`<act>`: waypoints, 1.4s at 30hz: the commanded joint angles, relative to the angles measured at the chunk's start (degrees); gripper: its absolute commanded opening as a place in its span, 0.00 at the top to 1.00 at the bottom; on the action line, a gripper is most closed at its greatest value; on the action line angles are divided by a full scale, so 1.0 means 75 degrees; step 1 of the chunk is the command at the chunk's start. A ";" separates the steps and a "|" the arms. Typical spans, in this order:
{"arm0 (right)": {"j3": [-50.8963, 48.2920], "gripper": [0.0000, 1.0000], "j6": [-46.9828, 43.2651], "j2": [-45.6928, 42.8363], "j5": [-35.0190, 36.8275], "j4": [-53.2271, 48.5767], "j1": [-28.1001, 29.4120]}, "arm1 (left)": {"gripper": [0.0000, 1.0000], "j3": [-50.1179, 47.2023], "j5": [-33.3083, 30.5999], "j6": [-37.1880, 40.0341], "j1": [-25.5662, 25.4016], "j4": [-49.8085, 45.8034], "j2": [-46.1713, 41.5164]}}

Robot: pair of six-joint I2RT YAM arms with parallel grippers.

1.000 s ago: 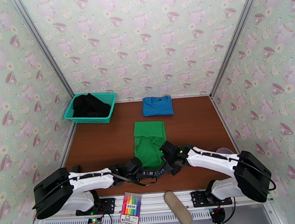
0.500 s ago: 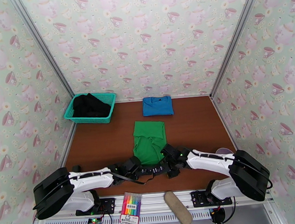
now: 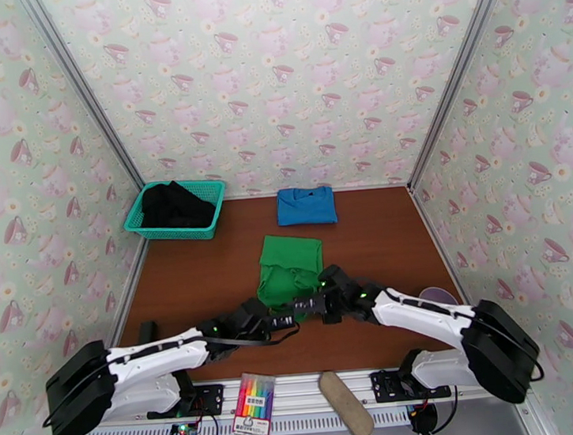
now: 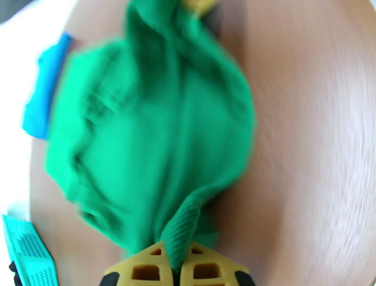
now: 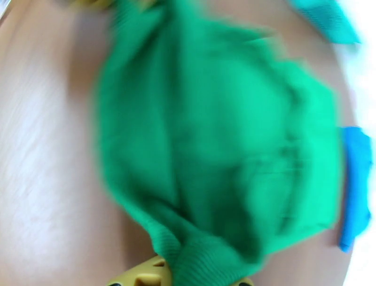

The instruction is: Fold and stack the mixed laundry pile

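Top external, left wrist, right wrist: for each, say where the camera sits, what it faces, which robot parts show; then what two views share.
Top external: above, behind the arms, facing down on the brown wooden table; both arms, left gripper, right gripper.
Left wrist: wrist-mounted, facing the crumpled green cloth garment; its yellow fingertips pinch it.
Right wrist: same garment, opposite side; its yellow fingertips.
Shared: both wrist views catch the folded bright blue garment.

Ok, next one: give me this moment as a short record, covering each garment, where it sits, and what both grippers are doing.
green cloth garment: mid-table, near end bunched up
left gripper: shut on the green garment's near hem
right gripper: shut on the same near edge
bright blue cloth garment: folded, far side of the table
black cloth garment: heaped in the teal plastic mesh basket, far left
stack: not yet started
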 commanded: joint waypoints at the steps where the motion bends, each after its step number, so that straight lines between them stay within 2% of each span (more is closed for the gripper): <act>1: 0.0365 1.00 0.0807 -0.0165 -0.0389 0.0919 -0.0310 | 1.00 0.0780 0.0830 0.0011 0.0617 0.0428 0.0037; 7: 0.1186 1.00 0.1878 0.0576 -0.0380 0.0939 -0.0854 | 1.00 0.2323 0.1928 0.0287 0.2037 0.0114 0.1218; 13: 0.2154 1.00 0.2824 0.1765 -0.0035 0.1142 -0.1309 | 1.00 0.4131 0.2728 0.0667 0.2991 -0.0098 0.3008; 21: 0.3916 1.00 0.4048 0.3689 0.0838 0.0785 -0.1693 | 1.00 0.5880 0.3147 0.0892 0.3614 -0.0264 0.5256; 25: 0.4713 1.00 0.4417 0.4615 0.1048 0.0414 -0.1799 | 1.00 0.6446 0.3121 0.0915 0.3820 -0.0325 0.5968; 29: 0.5066 1.00 0.4719 0.5033 0.1395 0.0387 -0.1849 | 1.00 0.6815 0.3074 0.1037 0.3886 -0.0438 0.6452; 31: 0.5191 0.99 0.4940 0.5133 0.1578 0.0382 -0.1889 | 0.94 0.6998 0.3084 0.1042 0.3886 -0.0468 0.6698; 32: 0.5241 0.92 0.5047 0.5180 0.1622 0.0357 -0.1919 | 0.91 0.7079 0.3084 0.1031 0.3886 -0.0494 0.6795; 33: 0.5293 0.80 0.5180 0.5237 0.1666 0.0344 -0.1946 | 0.80 0.7180 0.3050 0.1005 0.3886 -0.0533 0.6912; 37: 0.5060 0.49 0.5473 0.5219 0.1671 0.0829 -0.1952 | 0.44 0.7351 0.2705 0.0881 0.3887 -0.0512 0.7130; 39: 0.5038 0.43 0.5500 0.5173 0.1659 0.0861 -0.1963 | 0.36 0.7194 0.2492 0.0875 0.3892 -0.0126 0.7052; 42: 0.5051 0.41 0.5509 0.4957 0.1694 0.0818 -0.2035 | 0.28 0.6948 0.2175 0.0869 0.3857 0.0553 0.6793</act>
